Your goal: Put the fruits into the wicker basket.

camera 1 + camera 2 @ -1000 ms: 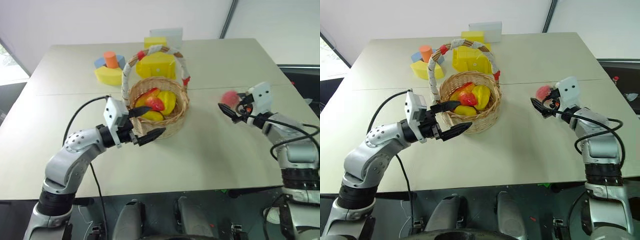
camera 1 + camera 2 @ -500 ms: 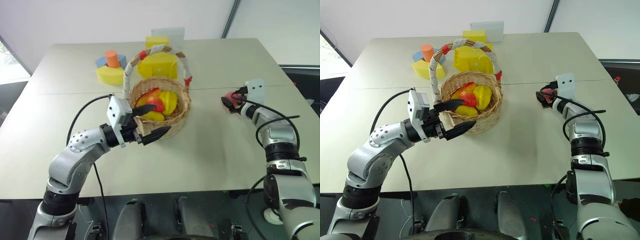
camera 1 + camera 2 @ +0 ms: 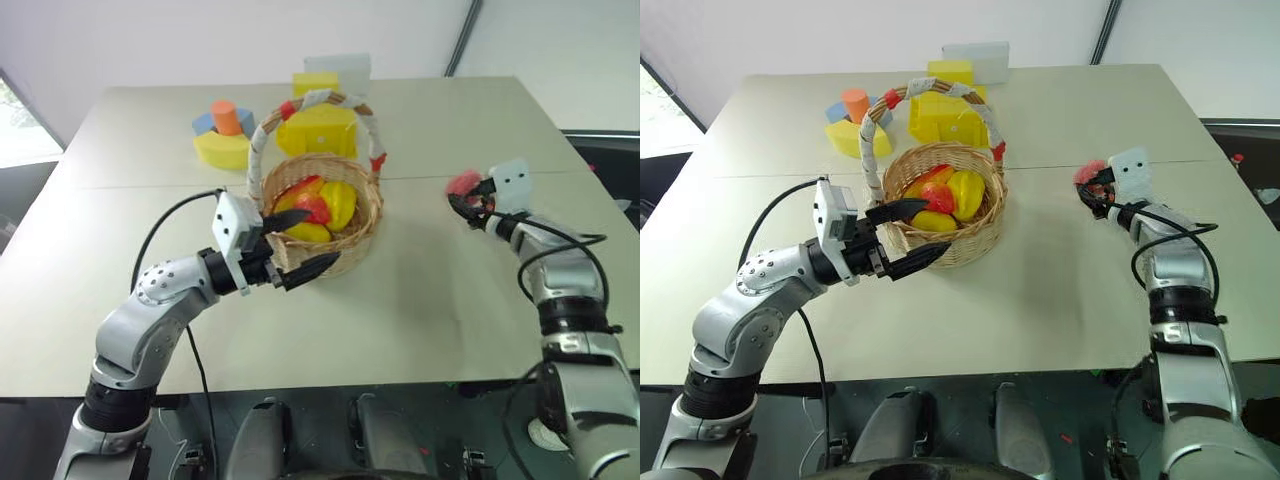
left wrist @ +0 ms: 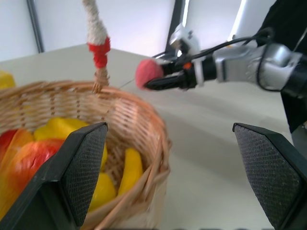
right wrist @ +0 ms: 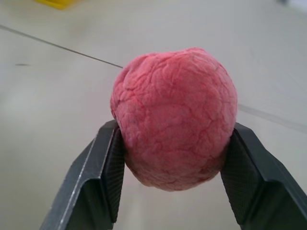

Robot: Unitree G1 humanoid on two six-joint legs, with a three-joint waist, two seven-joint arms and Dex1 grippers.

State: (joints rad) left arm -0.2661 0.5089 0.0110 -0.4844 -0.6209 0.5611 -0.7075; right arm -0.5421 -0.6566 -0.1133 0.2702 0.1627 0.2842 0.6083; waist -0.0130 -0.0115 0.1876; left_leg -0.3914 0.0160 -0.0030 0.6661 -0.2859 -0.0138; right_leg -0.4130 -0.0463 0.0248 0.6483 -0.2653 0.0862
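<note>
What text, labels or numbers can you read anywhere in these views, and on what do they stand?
None: no view shows any readable word, number or sign.
The wicker basket, its fruits, the peach in the right gripper, the foam blocks and the white box at the table's far edge show no print.
</note>
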